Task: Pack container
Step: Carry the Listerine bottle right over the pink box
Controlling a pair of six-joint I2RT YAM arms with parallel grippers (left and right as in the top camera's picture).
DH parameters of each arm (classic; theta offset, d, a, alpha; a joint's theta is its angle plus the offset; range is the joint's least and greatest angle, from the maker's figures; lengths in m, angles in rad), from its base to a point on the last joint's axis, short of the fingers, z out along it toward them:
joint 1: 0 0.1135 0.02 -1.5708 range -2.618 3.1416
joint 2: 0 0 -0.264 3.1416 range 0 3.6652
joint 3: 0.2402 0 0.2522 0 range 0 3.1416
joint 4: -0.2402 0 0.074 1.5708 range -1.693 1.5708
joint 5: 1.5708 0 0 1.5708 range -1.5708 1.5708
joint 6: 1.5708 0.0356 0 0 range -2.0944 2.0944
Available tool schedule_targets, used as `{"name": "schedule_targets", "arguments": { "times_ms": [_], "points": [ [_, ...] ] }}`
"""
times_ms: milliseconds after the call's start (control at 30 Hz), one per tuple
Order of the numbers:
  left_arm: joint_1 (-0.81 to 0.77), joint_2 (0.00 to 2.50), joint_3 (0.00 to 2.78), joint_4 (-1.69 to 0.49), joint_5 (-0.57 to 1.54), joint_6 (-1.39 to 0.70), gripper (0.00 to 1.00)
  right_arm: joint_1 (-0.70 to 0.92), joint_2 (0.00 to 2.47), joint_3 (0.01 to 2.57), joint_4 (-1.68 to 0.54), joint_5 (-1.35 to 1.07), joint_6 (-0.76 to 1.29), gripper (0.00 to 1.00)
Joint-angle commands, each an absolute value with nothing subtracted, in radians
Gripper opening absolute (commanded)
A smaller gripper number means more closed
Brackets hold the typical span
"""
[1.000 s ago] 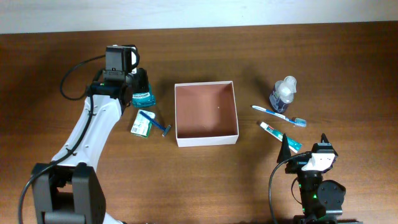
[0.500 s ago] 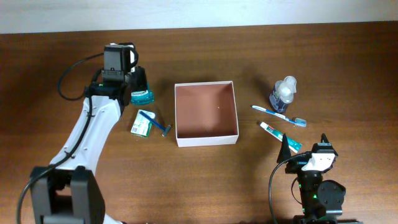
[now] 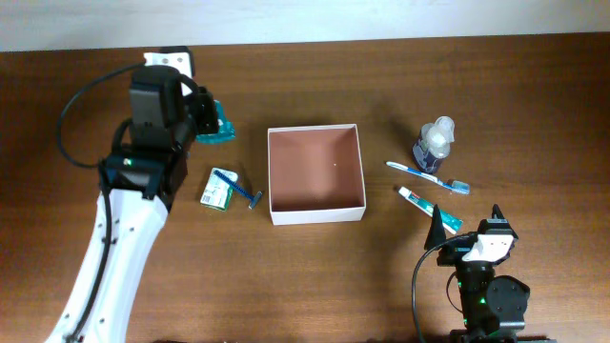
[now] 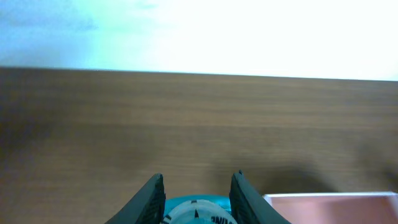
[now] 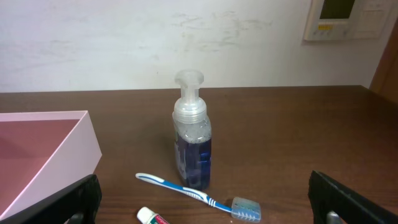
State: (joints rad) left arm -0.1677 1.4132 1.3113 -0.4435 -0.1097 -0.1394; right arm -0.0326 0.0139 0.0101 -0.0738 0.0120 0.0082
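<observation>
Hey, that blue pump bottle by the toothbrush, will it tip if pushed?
Probably, if pushed high: the pump bottle stands tall on a narrow base. It looks mostly full of blue liquid, so likely heavy for its size.

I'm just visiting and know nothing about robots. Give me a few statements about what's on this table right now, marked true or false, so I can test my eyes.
1. The container has nothing in it. True.
2. The left claw is closed on a teal bottle. True.
3. The toothbrush lies inside the container. False: it lies on the table to the container's right, near the pump bottle.
4. The right claw grips the toothpaste tube. False: it is open and holds nothing.
5. The razor lies left of the container, beside the packet. True.
</observation>
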Motion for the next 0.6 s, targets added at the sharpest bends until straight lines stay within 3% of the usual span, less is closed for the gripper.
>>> {"name": "schedule_targets", "arguments": {
  "times_ms": [0, 567],
  "points": [
    [-0.218, 1.343, 1.335, -0.431, -0.110, -0.146, 0.26, -0.025, 0.004, 0.006, -0.081, 0.011, 0.016, 0.99],
    [-0.448, 1.364, 1.334, -0.428, -0.113, -0.217, 0.26, -0.025, 0.004, 0.006, -0.081, 0.011, 0.016, 0.99]
  ]
}}
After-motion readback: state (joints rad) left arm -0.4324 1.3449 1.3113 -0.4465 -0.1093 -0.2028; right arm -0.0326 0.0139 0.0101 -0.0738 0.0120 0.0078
